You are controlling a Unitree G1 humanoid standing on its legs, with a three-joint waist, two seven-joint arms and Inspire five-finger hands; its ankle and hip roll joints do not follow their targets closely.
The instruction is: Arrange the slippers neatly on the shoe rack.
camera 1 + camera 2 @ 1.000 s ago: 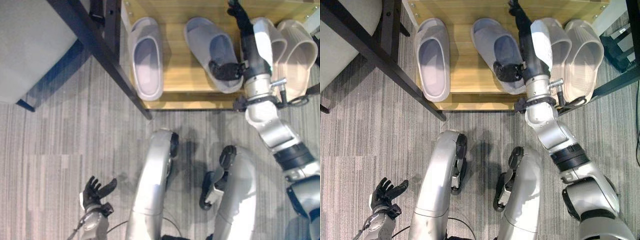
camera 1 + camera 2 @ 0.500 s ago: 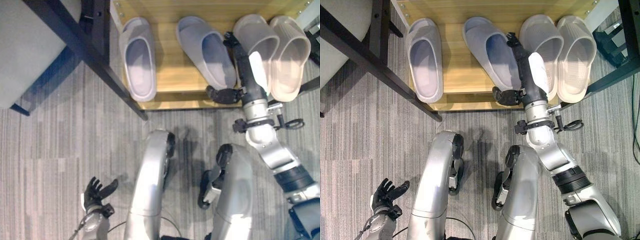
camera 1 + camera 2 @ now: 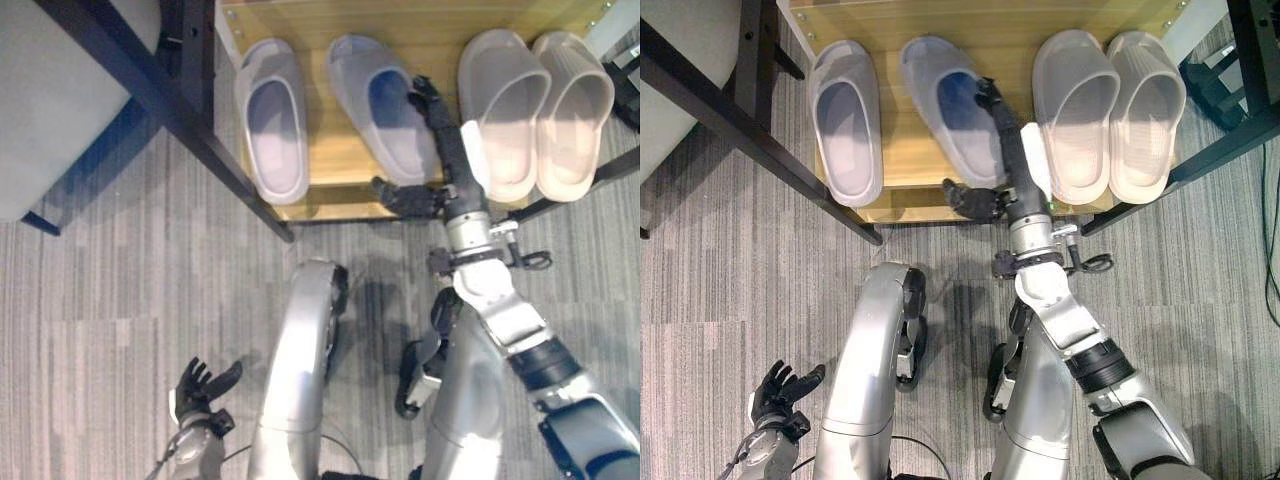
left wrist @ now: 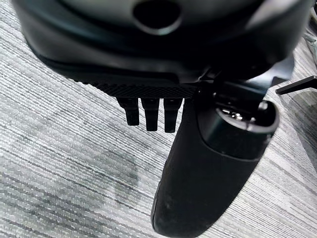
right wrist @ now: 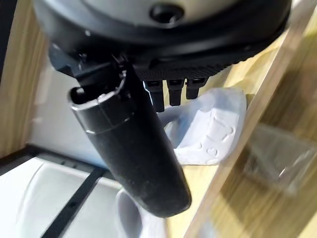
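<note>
Two pale lilac slippers lie on the wooden shoe rack [image 3: 325, 165]: one [image 3: 270, 120] straight at the left, the other [image 3: 385, 120] slanted beside it. Two beige slippers [image 3: 505, 110] [image 3: 575, 105] sit together at the rack's right end. My right hand [image 3: 450, 155] is open. Its straight fingers lie along the slanted slipper's right side, between it and the beige pair, and its thumb [image 3: 400, 196] is at the slipper's heel by the rack's front edge. The right wrist view shows the lilac slipper [image 5: 213, 129] just past the fingers. My left hand [image 3: 203, 385] hangs open low over the carpet at the lower left.
A dark frame leg [image 3: 170, 95] slants past the rack's left end, with a grey padded seat [image 3: 60, 90] behind it. A black stand [image 3: 1230, 85] is at the rack's right. Striped grey carpet [image 3: 100, 280] covers the floor in front.
My right hand has come off the beige slippers and slid left, and the slanted lilac slipper has moved left with it, closer to the other one. The camera has shifted too.
</note>
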